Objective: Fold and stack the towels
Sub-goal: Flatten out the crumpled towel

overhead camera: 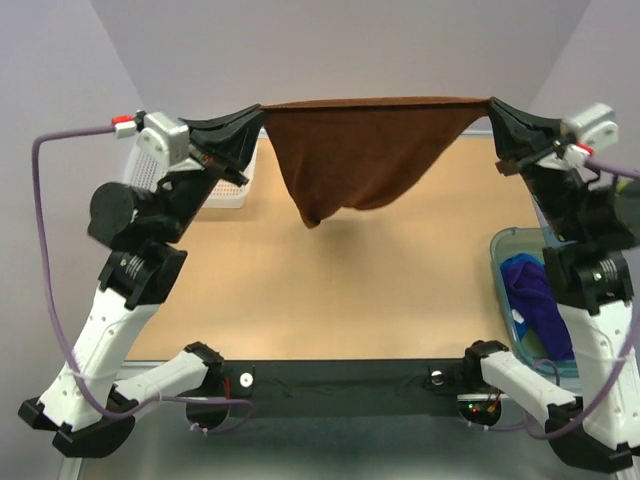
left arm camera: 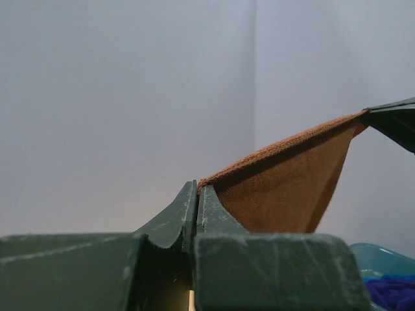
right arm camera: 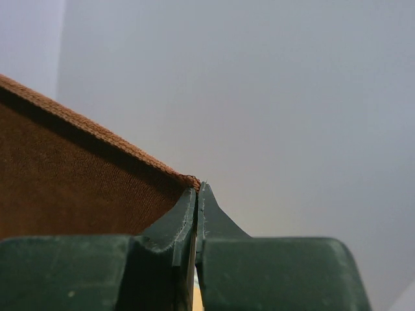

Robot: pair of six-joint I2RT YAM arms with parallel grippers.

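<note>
top view: the left pincer (overhead camera: 257, 112) and right pincer (overhead camera: 496, 106) are each clamped shut on an upper corner of the rust-brown towel (overhead camera: 360, 150). they hold its top edge taut in the air above the tabletop (overhead camera: 350, 280), and the lower part sags to a point. a purple towel (overhead camera: 530, 290) lies bunched in the bin (overhead camera: 497, 262) at the right.

left wrist: closed jaws pinch the hem.

right wrist: the same at the other corner.

the terry looks light, limp and grippy, so corners seem the best hold.
</note>
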